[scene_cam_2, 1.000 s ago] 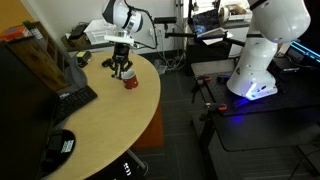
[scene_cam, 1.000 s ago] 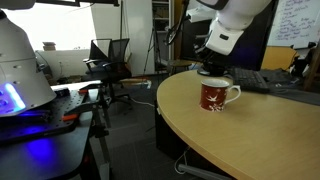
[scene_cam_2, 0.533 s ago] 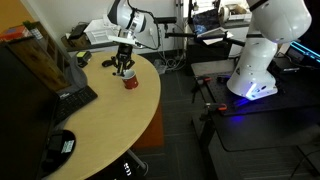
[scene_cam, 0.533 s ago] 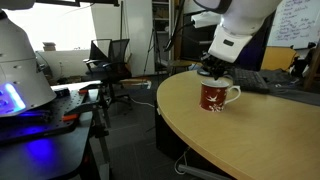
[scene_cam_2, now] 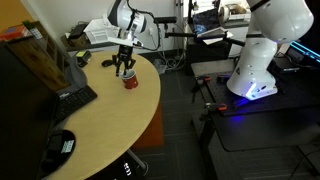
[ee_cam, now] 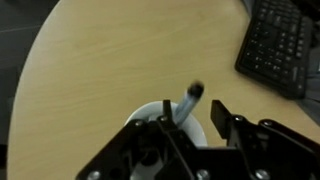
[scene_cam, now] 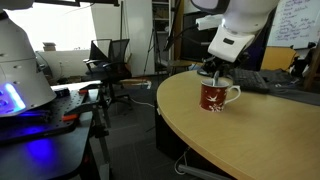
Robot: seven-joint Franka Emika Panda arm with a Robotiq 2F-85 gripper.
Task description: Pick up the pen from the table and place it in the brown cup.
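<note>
The brown cup (scene_cam: pixel 212 96) stands on the light-wood table (scene_cam: pixel 262 142) near its rounded edge, and shows in both exterior views (scene_cam_2: pixel 129 81). My gripper (scene_cam: pixel 214 70) hangs just above the cup's mouth (scene_cam_2: pixel 124 66). In the wrist view the cup's white inside (ee_cam: pixel 148 114) lies below the fingers (ee_cam: pixel 195 115). The pen (ee_cam: pixel 187 103) stands tilted in the cup with its dark end up. It leans by one finger, and a clear gap separates it from the other finger. The gripper looks open.
A black keyboard (ee_cam: pixel 280 45) lies on the table past the cup, seen also in an exterior view (scene_cam_2: pixel 70 102). A black bench with blue light (scene_cam: pixel 35 140) and a white robot (scene_cam_2: pixel 262 50) stand off the table. Office chairs (scene_cam: pixel 110 60) stand behind.
My gripper has moved from behind the cup to right over its mouth and come lower. The cup has not moved.
</note>
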